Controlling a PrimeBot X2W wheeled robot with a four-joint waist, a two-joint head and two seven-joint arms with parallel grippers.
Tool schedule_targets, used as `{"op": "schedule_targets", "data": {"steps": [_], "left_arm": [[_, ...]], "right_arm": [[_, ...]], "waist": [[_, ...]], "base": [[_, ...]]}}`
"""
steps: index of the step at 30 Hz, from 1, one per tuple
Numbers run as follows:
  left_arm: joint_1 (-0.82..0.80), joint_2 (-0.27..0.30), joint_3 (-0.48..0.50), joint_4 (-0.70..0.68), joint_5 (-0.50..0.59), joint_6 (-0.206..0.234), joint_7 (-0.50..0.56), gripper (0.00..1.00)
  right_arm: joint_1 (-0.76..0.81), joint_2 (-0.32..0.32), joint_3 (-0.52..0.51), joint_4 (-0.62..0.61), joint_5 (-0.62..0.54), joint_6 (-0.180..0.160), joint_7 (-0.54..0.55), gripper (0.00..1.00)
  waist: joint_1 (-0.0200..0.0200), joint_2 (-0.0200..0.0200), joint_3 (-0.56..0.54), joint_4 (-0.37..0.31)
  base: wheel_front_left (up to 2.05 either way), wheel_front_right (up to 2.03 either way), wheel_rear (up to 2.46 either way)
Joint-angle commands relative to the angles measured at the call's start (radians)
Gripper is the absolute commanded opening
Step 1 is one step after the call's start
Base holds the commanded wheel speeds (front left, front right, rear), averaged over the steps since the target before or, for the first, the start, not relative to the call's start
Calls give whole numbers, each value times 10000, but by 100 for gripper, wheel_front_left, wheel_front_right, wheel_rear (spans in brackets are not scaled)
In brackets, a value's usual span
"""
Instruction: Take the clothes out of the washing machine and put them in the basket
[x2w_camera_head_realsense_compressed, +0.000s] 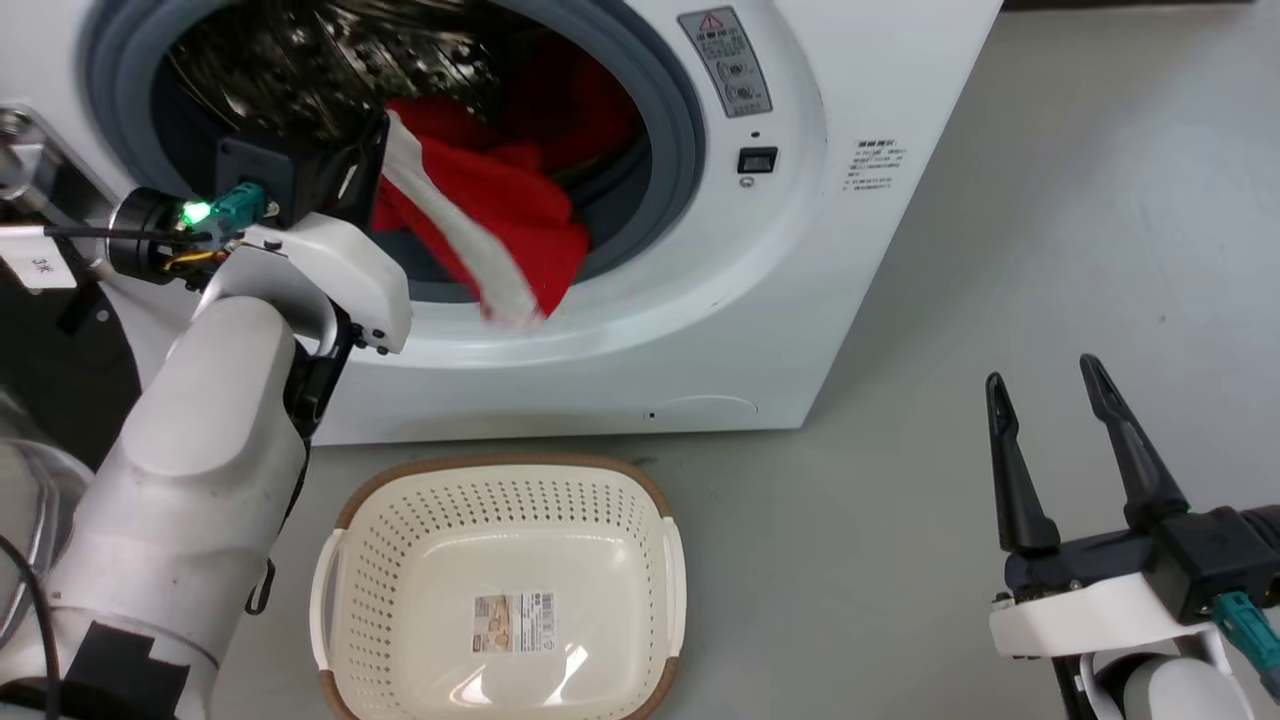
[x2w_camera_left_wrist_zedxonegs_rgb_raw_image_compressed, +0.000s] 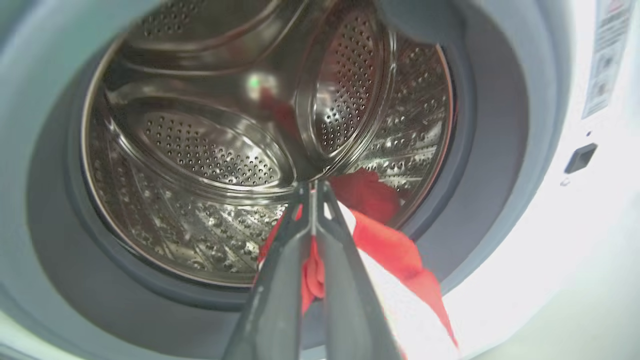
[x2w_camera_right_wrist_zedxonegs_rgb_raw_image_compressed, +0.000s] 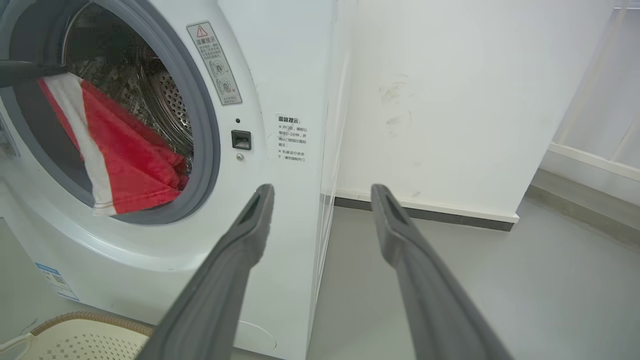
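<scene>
Grey floor (x2w_camera_head_realsense_compressed: 1000, 250), one basket (x2w_camera_head_realsense_compressed: 500, 465); left claw (x2w_camera_left_wrist_zedxonegs_rgb_raw_image_compressed: 311, 187) pinches seemingly one red garment (x2w_camera_head_realsense_compressed: 510, 210); right claw (x2w_camera_head_realsense_compressed: 1040, 369) spread.

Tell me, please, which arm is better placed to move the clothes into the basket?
Left: the left tool is shut on the clothes at the washer, near the basket; the right tool is open, aside.

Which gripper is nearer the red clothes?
Left. The left gripper pinches the clothes at the washing machine mouth; the right gripper sits open, apart, over the floor.
</scene>
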Motion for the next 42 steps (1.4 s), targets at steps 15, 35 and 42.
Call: {"op": "schedule_targets", "data": {"steps": [15, 35, 42], "left_arm": [[1978, 1137, -111, -5060, -11, 1015, 1460, 0], [4136, 2305, -143, -9775, -147, 2136, 2981, 0], [5117, 2282, -411, -9709, -396, 2226, 2895, 0]], "right_arm": [[802, 10, -39, 258, 26, -7, -21, 100], [1096, 11, 75, 353, -16, -7, -21, 100], [839, 11, 11, 275, -66, -7, -21, 100]], "waist": [[2, -1, -1373, 301], [2, -1, -1700, 420], [2, -1, -1275, 437]], "base": [[0, 0, 0], [0, 0, 0], [0, 0, 0]]}}
